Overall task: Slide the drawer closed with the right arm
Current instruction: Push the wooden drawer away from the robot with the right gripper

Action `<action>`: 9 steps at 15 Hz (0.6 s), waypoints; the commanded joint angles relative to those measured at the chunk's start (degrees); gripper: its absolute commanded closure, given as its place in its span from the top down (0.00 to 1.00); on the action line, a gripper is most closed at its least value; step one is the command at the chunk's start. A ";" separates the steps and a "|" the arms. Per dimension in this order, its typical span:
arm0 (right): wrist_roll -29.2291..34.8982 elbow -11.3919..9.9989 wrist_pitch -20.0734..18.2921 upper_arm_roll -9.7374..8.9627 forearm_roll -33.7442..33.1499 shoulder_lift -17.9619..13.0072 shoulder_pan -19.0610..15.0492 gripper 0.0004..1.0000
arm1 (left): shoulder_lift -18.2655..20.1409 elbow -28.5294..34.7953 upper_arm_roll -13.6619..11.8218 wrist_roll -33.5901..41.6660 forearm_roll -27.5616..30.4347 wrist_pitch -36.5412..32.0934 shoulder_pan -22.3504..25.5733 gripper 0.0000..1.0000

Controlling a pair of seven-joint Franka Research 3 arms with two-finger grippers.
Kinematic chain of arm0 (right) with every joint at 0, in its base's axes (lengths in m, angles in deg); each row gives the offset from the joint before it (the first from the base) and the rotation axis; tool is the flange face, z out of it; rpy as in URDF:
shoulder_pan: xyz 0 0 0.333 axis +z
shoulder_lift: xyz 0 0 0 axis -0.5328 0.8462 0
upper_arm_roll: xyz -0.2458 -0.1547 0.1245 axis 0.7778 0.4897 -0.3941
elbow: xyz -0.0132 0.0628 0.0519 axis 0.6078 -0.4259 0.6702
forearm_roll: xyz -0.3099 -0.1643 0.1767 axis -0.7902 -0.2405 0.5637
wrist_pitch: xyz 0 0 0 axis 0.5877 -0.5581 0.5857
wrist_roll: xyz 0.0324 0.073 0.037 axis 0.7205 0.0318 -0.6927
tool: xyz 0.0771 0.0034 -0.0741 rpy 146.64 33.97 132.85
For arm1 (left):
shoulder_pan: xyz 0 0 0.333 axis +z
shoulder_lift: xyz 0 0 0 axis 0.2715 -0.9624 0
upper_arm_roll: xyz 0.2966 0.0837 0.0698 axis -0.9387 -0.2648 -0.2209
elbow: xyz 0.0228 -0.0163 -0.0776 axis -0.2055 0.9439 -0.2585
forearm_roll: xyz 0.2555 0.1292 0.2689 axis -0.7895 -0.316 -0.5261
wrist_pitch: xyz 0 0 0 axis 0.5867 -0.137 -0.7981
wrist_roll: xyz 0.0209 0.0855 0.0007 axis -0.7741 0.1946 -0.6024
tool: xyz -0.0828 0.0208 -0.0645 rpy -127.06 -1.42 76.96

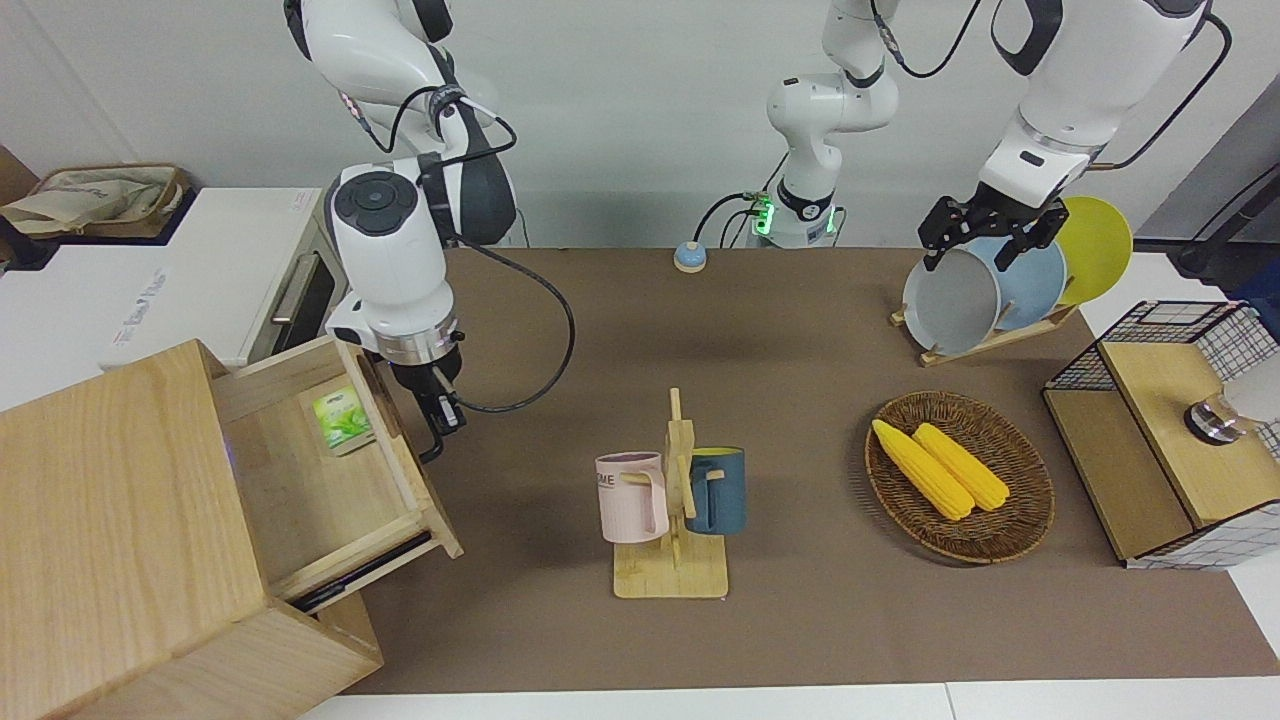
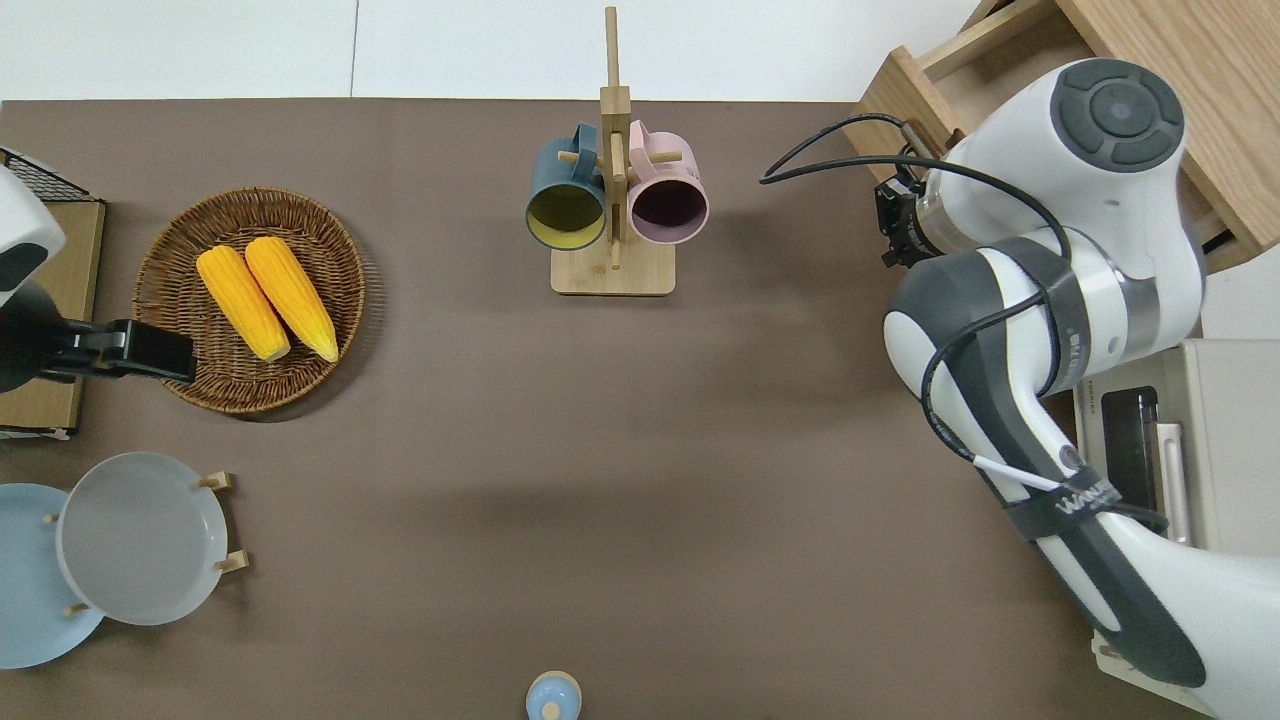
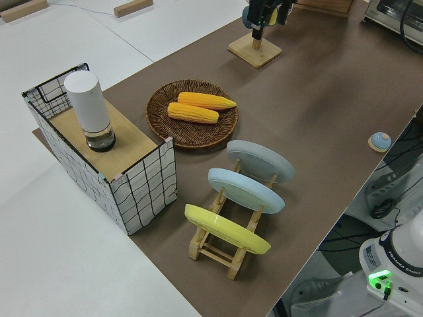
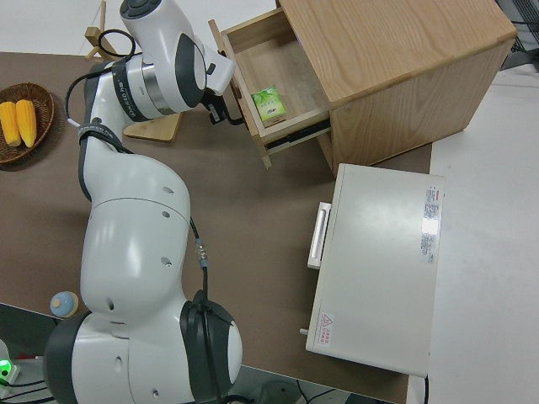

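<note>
Pale wood drawer (image 1: 330, 470): it is being shown pulled well out of the cabinet (image 1: 110, 530) at the right arm's end of the table; because it stands open, its front panel is being offered to the jaws as a face to push on.

Green packet (image 1: 342, 421): it is lying flat on the drawer floor, just inside the front panel from the jaws, low enough that no fouling is being expected when the drawer slides in.

Right gripper (image 1: 440, 418): it is being held pointing down, just outside the drawer's front panel at the corner nearer the robots, as the front and right side views show. Contact with the panel or the bar handle cannot be confirmed. This placement is being judged as a pushing stance, the fingers set against the front rather than around anything.

Jaw state: whether the right jaws are parted or closed cannot be told; nothing is being seen between them.

Black cable (image 1: 540, 330): it is hanging in a loop away from the jaws on the side opposite the drawer, so the push path is being kept free.

Mug stand (image 1: 672, 510): it is standing well apart from the jaws, toward the table's middle, outside the line of travel.

White oven (image 4: 379, 278): it is sitting beside the cabinet, nearer the robots, clear of the drawer.

Left gripper (image 1: 990, 232): parked.

Step in hand: the drawer is being judged not yet closed, with nearly the whole slide left.
</note>
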 commanded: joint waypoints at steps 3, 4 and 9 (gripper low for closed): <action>-7.09 2.07 3.41 -0.88 -0.80 1.71 -3.81 0.00 | -0.65 -1.49 0.37 0.55 -0.98 -1.13 0.22 0.99; -7.88 2.07 3.41 -0.97 -0.71 1.71 -4.34 0.00 | -0.65 -1.40 0.37 0.55 -0.98 -1.13 0.22 0.99; -11.93 2.68 3.49 -1.05 -0.62 1.80 -6.97 0.00 | -0.65 -1.49 0.37 0.55 -0.98 -1.13 0.22 0.99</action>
